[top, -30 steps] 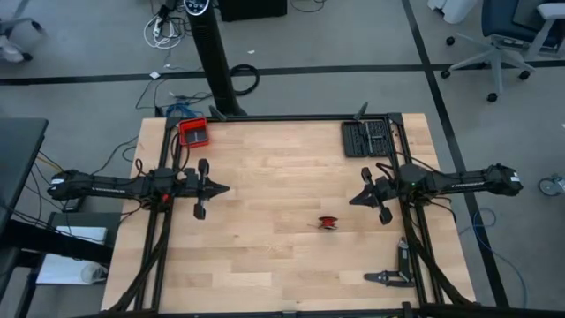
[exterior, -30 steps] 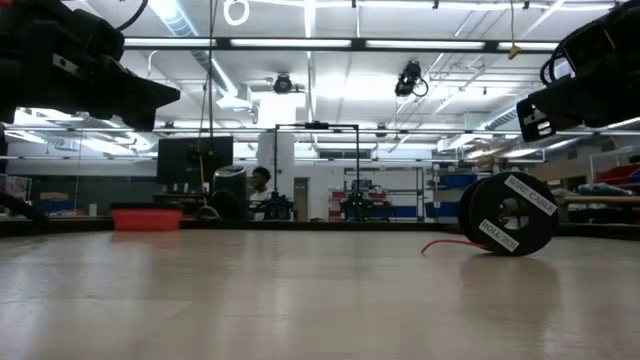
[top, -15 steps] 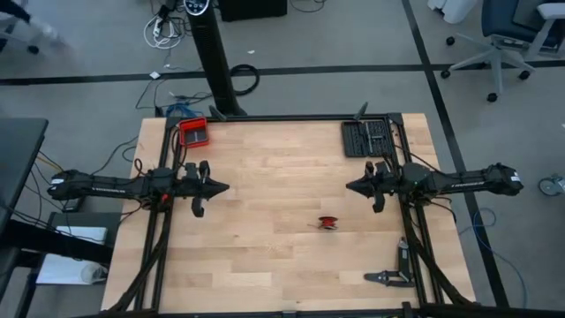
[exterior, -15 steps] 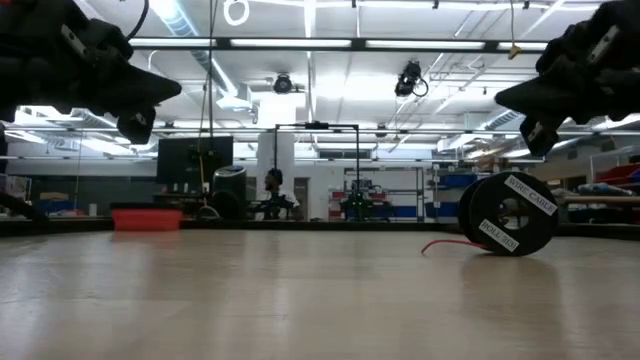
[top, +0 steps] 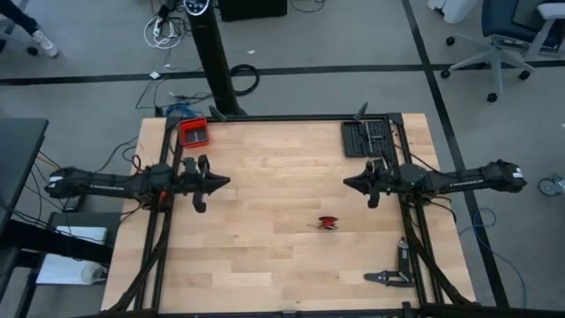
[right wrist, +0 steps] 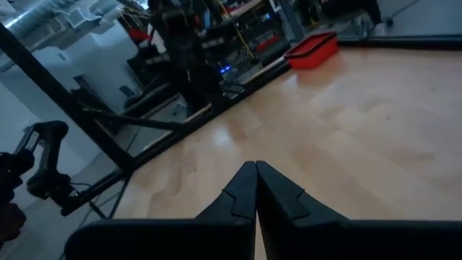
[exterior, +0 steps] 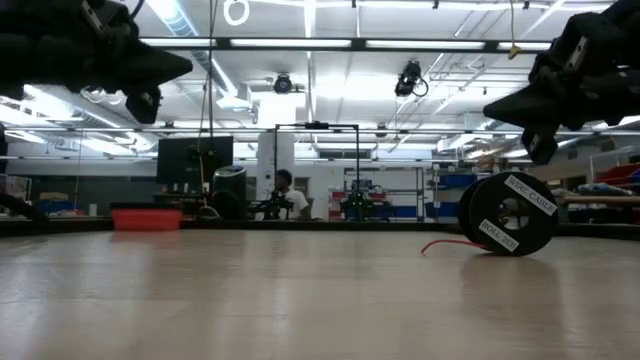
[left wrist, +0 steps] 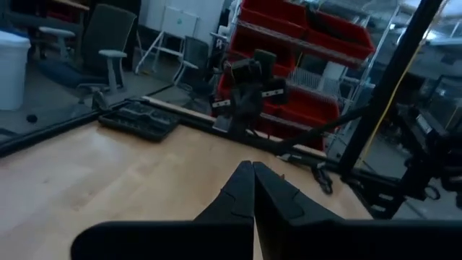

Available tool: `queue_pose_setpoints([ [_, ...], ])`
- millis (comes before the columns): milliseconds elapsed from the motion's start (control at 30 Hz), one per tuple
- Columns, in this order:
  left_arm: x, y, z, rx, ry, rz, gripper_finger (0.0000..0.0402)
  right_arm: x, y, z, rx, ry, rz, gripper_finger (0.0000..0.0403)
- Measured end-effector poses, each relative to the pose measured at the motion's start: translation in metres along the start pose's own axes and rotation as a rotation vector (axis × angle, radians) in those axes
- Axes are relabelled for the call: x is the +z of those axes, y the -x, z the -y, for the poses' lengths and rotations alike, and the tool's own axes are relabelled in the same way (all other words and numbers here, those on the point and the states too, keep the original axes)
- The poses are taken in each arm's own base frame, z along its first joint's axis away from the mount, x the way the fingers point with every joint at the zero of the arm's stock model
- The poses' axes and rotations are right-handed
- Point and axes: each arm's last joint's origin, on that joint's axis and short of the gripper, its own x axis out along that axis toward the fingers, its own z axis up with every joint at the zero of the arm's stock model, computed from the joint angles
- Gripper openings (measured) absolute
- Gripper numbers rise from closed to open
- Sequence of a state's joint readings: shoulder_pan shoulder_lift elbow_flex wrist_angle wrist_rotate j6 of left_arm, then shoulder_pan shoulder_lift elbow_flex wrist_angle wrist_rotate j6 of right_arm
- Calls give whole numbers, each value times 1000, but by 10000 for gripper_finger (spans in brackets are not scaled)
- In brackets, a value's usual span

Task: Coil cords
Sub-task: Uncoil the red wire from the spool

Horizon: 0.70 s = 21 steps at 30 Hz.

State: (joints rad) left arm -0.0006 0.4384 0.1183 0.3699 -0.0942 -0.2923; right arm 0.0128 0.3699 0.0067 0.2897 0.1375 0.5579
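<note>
A workshop lies beyond the wooden table (top: 265,256), where the red cord (top: 328,222) sits wound on a spool, its tail loose. Left hand (top: 221,185) and right hand (top: 350,185) hover closed, empty. A careless approach could roll the spool away.

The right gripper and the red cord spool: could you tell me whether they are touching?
Apart. The high view shows the right gripper shut, up and to the right of the spool, with bare table between them.
</note>
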Motion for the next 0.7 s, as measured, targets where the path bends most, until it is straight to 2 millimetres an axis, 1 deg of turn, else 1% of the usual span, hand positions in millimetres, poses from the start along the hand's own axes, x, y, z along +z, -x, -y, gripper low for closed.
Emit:
queue_pose_setpoints([
  [133,8,-14,4,1,-28,-53,4,-2,-2,-4,50,1,-26,8],
  [267,11,-35,7,20,-51,-139,4,-6,-4,-9,105,4,-68,8],
  [567,13,-96,15,12,-228,-297,4,-14,-5,-15,169,47,-151,8],
  [700,13,-125,19,-33,-253,-331,4,-14,-6,-18,190,52,-173,8],
])
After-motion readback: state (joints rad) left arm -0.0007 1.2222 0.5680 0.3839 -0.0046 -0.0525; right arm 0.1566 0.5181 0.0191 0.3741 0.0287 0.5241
